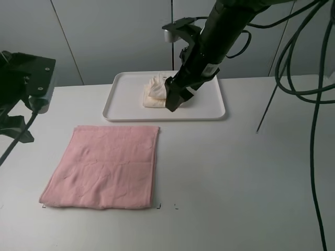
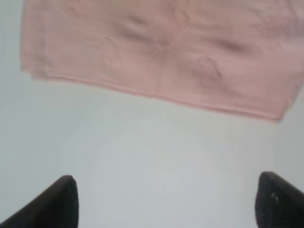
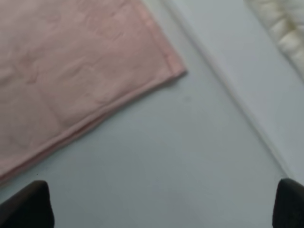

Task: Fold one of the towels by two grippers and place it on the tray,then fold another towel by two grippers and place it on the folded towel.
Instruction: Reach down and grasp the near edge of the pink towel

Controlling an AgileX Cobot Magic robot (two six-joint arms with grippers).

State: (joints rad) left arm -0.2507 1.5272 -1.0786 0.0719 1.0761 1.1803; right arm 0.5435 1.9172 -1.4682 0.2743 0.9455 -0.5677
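A cream towel (image 1: 153, 93) lies bunched and folded on the white tray (image 1: 209, 112) at the back of the table. My right gripper (image 1: 176, 100) hangs over the tray, right beside the cream towel, open and empty. The right wrist view shows its fingertips wide apart (image 3: 161, 204), the tray rim (image 3: 228, 85) and a bit of the cream towel (image 3: 280, 28). A pink towel (image 1: 104, 167) lies spread flat at the front left; it also shows in the left wrist view (image 2: 161, 52) and the right wrist view (image 3: 66, 61). My left gripper (image 2: 166, 204) is open and empty above bare table beside the pink towel.
The left arm (image 1: 26, 78) sits at the table's left edge. Black cables (image 1: 314, 104) hang down on the right side. The table (image 1: 235, 172) is white, with small marks near the pink towel's front corner.
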